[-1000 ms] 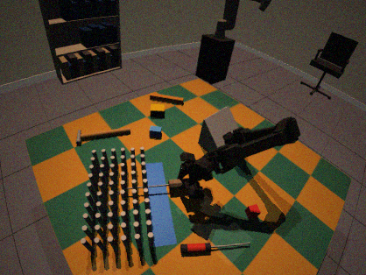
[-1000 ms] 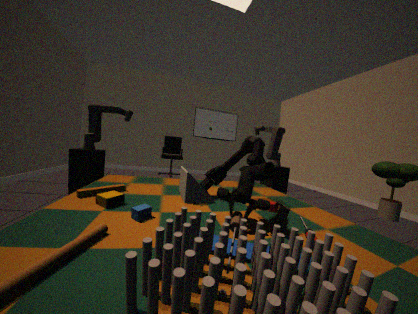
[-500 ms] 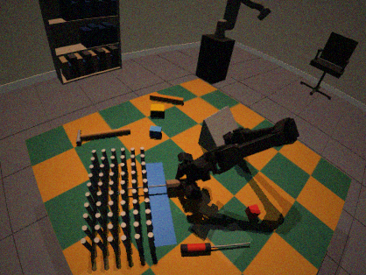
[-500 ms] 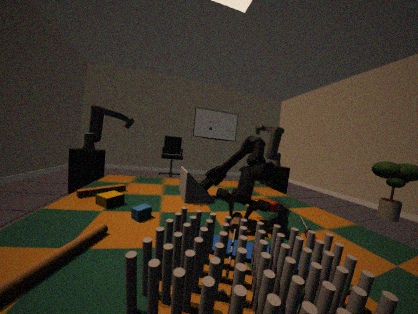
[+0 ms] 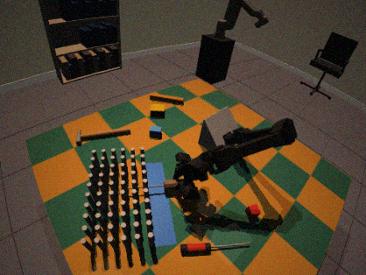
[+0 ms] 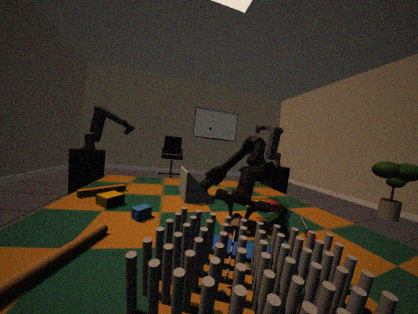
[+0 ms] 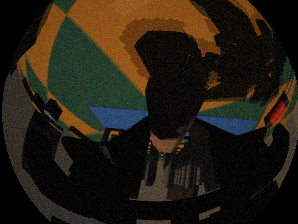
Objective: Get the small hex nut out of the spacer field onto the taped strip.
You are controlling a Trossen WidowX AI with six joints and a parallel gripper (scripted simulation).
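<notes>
My gripper (image 5: 179,188) is shut on the light brown handle (image 5: 171,188) (image 6: 235,221) (image 7: 164,145) of a thin-rod tool, beside the blue taped strip (image 5: 163,223) (image 7: 117,120). The tool's rod (image 5: 155,186) crosses above the strip and reaches in among the standing spacers (image 5: 151,236) (image 6: 131,280). Its far end is hidden between them. I cannot make out the hex nut in any view. The spacers stand upright in rows. A hammer (image 5: 105,134) (image 6: 60,260) lies behind the field, and a red-handled screwdriver (image 5: 195,250) (image 7: 276,114) lies near the front.
A red cube (image 5: 252,211) lies under the arm's side. A grey wedge-shaped block (image 5: 219,124) (image 6: 187,187) stands close to the arm. A blue block (image 5: 155,132) (image 6: 141,213), a yellow block (image 5: 158,110) (image 6: 110,199) and an orange-brown bar (image 5: 166,100) (image 6: 100,191) lie farther back.
</notes>
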